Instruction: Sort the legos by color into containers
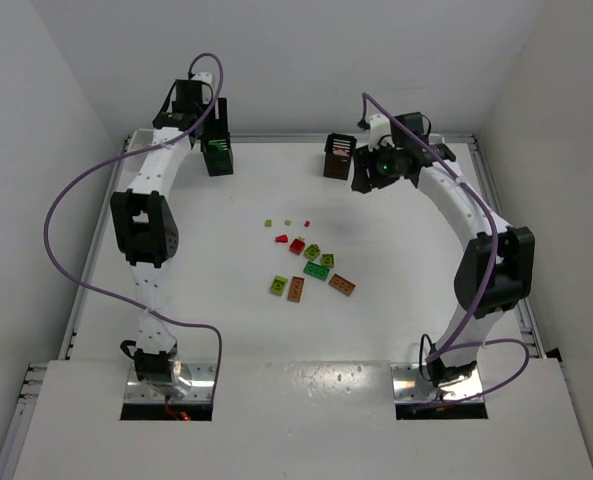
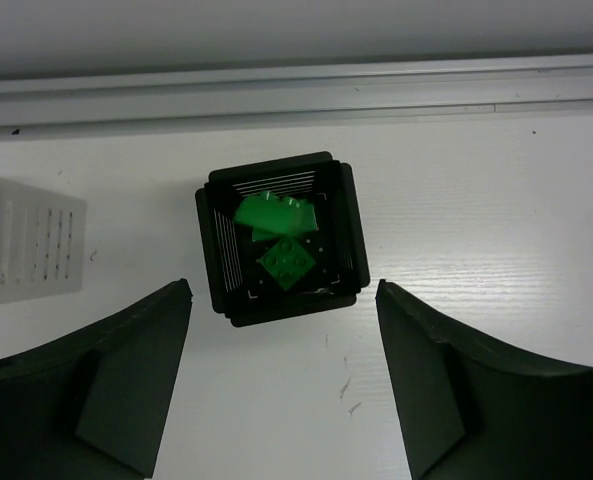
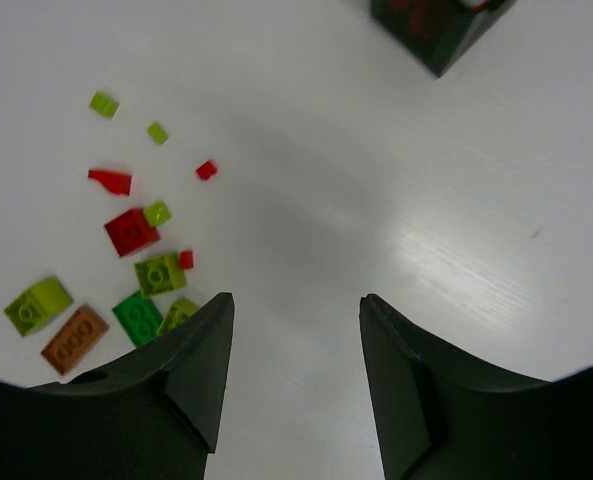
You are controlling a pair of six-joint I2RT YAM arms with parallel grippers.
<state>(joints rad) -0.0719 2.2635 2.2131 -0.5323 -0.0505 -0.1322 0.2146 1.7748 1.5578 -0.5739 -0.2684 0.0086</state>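
Loose legos [image 1: 306,258] in red, green, yellow-green and orange-brown lie scattered mid-table. In the right wrist view they lie at the left: a red brick [image 3: 131,231], a green brick [image 3: 137,317], an orange-brown brick [image 3: 75,339]. My left gripper [image 1: 214,128] is open and empty [image 2: 281,292], hovering right over a black bin [image 2: 281,240] that holds green bricks. My right gripper [image 1: 366,176] is open and empty [image 3: 296,300] over bare table, right of the loose pile. A second black bin [image 1: 338,157] with red pieces stands beside it, and its corner shows at the top of the right wrist view [image 3: 441,30].
A white slatted bin [image 2: 26,240] stands left of the green-filled bin, near the back rail [image 2: 296,95]. The other white bin is mostly hidden behind the right arm. White walls enclose the table on three sides. Purple cables loop off both arms.
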